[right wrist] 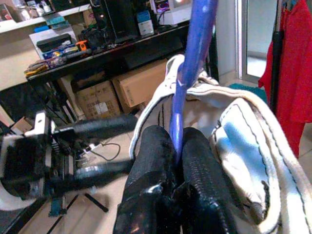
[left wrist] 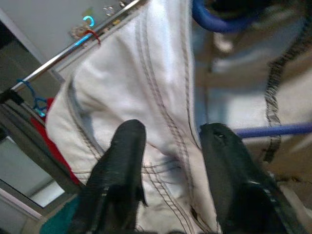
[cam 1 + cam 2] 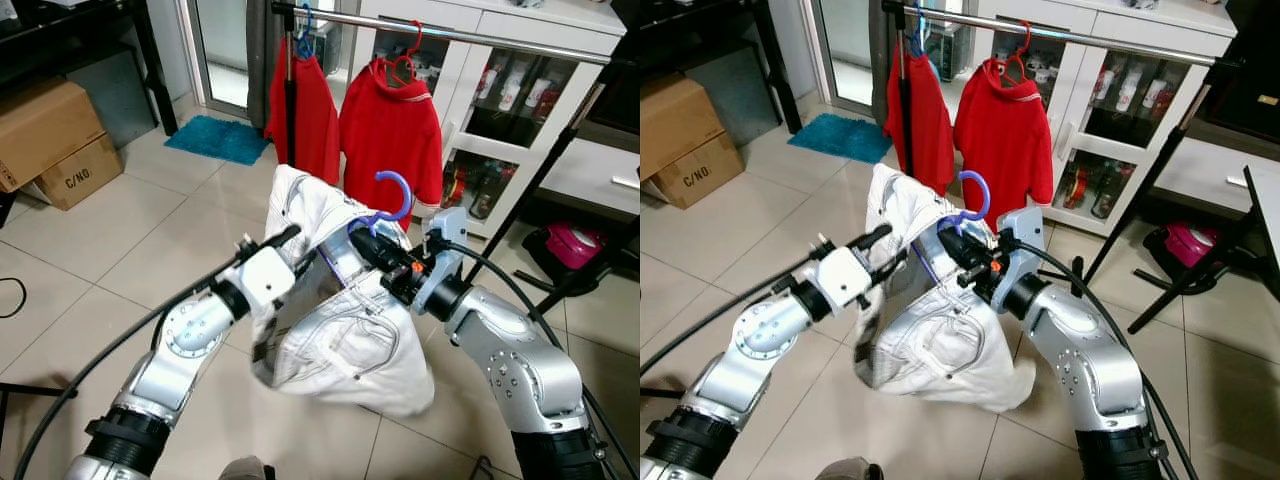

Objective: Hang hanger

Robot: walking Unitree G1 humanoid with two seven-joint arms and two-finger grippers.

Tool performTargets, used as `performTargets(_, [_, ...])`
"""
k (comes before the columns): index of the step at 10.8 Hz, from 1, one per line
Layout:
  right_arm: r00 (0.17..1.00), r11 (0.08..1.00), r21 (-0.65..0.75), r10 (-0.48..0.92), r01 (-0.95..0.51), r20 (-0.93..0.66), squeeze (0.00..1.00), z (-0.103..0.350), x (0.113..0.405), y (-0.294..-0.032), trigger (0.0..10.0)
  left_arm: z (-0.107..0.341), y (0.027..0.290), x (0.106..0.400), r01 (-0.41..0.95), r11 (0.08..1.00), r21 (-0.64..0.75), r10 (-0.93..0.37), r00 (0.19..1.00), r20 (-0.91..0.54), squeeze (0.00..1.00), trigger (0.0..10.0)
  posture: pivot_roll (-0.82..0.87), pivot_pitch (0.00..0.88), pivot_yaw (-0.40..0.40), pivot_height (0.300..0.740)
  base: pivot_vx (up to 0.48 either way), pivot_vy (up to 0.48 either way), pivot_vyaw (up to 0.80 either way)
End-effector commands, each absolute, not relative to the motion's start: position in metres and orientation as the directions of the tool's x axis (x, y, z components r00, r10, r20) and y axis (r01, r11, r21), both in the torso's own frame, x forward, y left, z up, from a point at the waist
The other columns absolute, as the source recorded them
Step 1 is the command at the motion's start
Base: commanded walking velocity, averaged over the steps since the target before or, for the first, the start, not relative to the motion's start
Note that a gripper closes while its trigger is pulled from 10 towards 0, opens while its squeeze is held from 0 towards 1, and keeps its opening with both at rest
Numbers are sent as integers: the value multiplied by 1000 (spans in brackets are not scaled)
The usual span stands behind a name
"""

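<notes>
We hold a blue hanger (image 3: 392,196) in front of us with our right gripper (image 1: 178,146), whose two black fingers (image 1: 152,151) are pressed together on the hanger's thin blue shaft. A white garment (image 3: 340,330) with dark stitching is draped over the hanger and sags below it toward the tiled floor (image 3: 120,240). The hanger's hook curls up at about 12 o'clock from the gripper, well short of the silver rail (image 3: 470,35) that runs across the scene above it.

Our left gripper (image 2: 170,165) is at about 9 o'clock from the right one, against the side of the garment. Its fingers (image 2: 122,161) stand apart with a fold of the white cloth lying between them; we cannot tell whether they are touching it.

Two red shirts (image 3: 392,135) hang on the rail on their own hangers, toward 12 o'clock. Behind them stands a white cabinet (image 3: 560,60) with glass doors. A blue mat (image 3: 218,138) lies on the floor at about 11 o'clock, and cardboard boxes (image 3: 50,140) sit at 10 o'clock.
</notes>
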State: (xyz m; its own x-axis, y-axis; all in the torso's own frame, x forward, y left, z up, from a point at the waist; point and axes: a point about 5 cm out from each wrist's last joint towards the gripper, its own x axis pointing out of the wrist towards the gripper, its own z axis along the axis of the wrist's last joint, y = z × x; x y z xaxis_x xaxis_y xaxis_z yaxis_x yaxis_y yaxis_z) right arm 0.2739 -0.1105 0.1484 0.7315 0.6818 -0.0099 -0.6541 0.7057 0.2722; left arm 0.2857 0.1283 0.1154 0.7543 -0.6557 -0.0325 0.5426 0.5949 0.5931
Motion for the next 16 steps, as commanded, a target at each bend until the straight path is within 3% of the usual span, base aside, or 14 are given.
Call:
performTargets(1, [720,692,225,689,-686,77,0,167,276,-110,0,116,123,287,565,566,600,-684,728,-41,345,10000,-11,0,-20,740,0,0,0])
performTargets(2, [718,689,222,692,-689,79,0,168,275,-110,0,115,123,289,566,573,593,-677,735,-48,4,10000,-14,0,-17,740,0,0,0])
performTargets(3, [714,686,220,694,-694,88,0,170,275,-110,0,114,127,295,555,580,596,-657,751,-59,0,6039,-18,0,-12,740,0,0,0])
performTargets(4, [715,686,219,692,-694,95,0,171,275,-110,0,115,130,300,540,589,602,-642,765,-58,0,0,-18,0,-9,740,0,0,0])
performTargets(10, [723,698,210,686,-685,81,0,168,277,-112,0,118,143,304,529,627,572,-618,785,-49,0,0,-1,0,-11,740,0,0,0])
performTargets(13, [717,696,195,694,-691,61,0,164,276,-112,0,120,165,301,550,641,536,-605,792,-88,0,0,4,0,-13,740,0,0,0])
performTargets(16, [662,661,98,749,-744,-34,0,155,271,-115,0,146,203,294,700,569,432,-681,695,-230,0,0,18,0,-10,740,0,0,0])
